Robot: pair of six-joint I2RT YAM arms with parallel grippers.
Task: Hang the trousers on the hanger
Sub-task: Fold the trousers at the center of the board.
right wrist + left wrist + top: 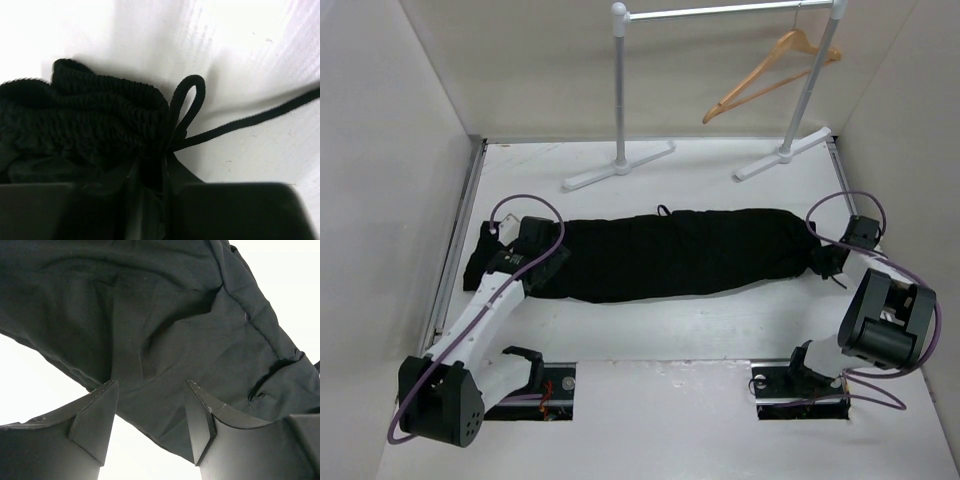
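The two dark fingers of the left pincer fill the bottom of the left wrist view, standing well apart with nothing clamped between them. Black cloth of the trousers spreads beyond the gap, creased and folded. Whether the fingertips touch the cloth cannot be told.

In the right wrist view the right pincer is narrowed onto the trousers, gripping a bunch of cloth just below the ribbed elastic waistband. A black drawstring comes out beside the grip. One part stands in a loop, and a loose tail runs off to the right across the white desk.

From above, the trousers lie stretched flat across the middle of the desk, running left to right. The left pincer is over their left end and the right pincer is at their right end.

The hanger hangs tilted by its hook from the top bar of the silver-and-white rack. The rack stands at the far edge of the desk, well apart from the trousers
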